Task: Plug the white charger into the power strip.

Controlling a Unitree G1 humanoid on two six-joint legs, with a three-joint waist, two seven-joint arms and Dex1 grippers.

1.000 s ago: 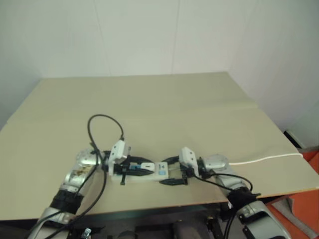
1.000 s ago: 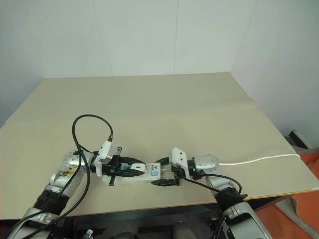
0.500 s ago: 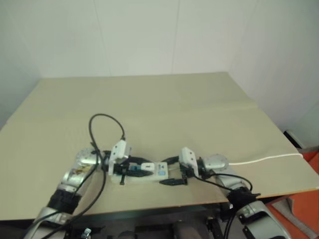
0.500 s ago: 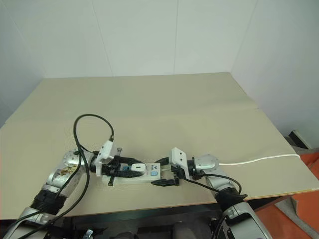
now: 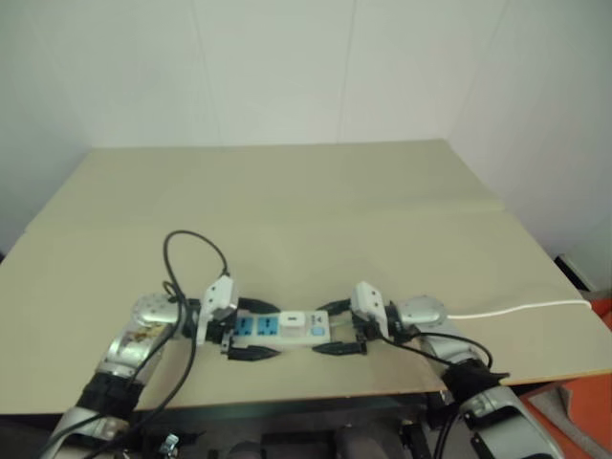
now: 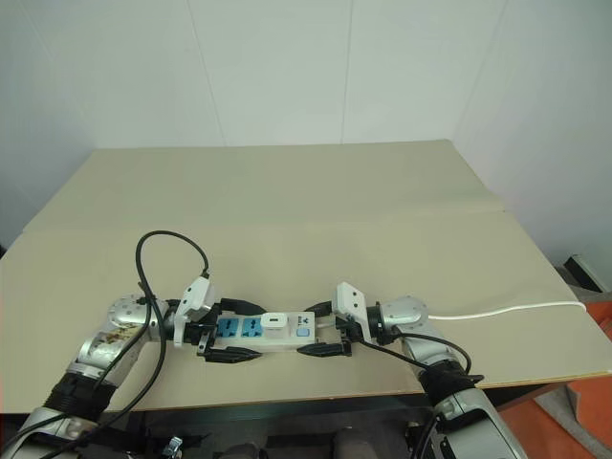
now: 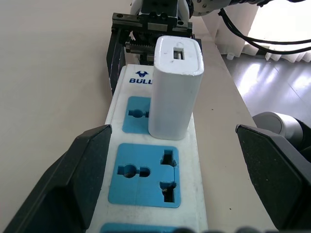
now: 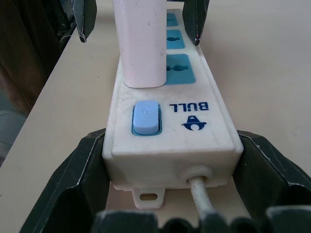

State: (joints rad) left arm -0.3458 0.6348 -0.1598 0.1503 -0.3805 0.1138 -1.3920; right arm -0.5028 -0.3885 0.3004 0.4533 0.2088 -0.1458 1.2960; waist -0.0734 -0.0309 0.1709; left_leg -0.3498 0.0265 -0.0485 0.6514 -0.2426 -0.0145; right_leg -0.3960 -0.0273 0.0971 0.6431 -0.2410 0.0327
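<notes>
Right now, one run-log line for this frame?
charger: upright in strip socket nearest switch | strip: flat on table | left claw: open, clear of charger | right claw: shut on strip's switch end

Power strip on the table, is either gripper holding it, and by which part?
The right gripper holds the power strip by its switch end, jaws against both long sides. The left gripper has open jaws and holds nothing; the white charger stands plugged in.

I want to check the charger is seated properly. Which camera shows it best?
The left wrist view: the white charger stands upright in a socket of the power strip, its base visible. The right wrist view crops its top; the eye views show it tiny.
</notes>
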